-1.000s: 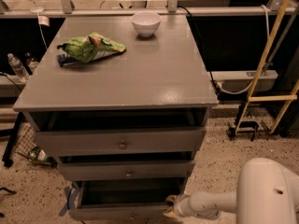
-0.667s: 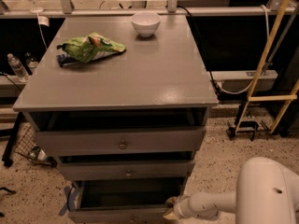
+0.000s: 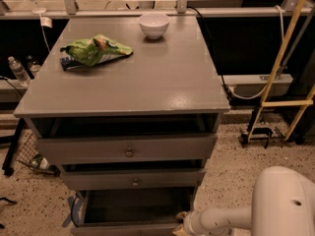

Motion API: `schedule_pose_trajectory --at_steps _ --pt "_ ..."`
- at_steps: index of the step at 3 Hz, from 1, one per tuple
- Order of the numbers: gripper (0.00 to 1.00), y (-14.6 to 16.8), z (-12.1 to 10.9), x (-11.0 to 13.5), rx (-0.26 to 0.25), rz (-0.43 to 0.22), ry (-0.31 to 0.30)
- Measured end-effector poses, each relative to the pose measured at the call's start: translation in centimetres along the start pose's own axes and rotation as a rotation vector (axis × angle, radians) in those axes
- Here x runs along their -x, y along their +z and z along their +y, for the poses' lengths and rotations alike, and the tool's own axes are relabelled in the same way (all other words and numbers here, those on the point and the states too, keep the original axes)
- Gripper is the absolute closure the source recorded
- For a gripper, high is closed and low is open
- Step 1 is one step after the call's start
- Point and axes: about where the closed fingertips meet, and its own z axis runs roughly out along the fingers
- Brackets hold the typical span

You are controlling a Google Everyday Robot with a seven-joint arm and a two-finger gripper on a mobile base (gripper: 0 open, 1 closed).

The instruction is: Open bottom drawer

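Three drawers (image 3: pixel 129 149), the bottom drawer (image 3: pixel 133 206) nearest; one white bowl (image 3: pixel 154 24), far; one green bag (image 3: pixel 93 50), far left; one gripper (image 3: pixel 180 219), near right.

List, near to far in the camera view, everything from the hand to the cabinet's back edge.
First the hand, at the bottom edge → bottom drawer, pulled out, its right front corner by the hand → middle drawer → top drawer → green bag → white bowl.
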Motion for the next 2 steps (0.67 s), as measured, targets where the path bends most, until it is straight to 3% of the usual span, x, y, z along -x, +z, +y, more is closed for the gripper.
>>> schedule_pose_trajectory --at_steps 2 --pt "0.54 0.1 0.13 0.04 0.002 -0.001 0.0"
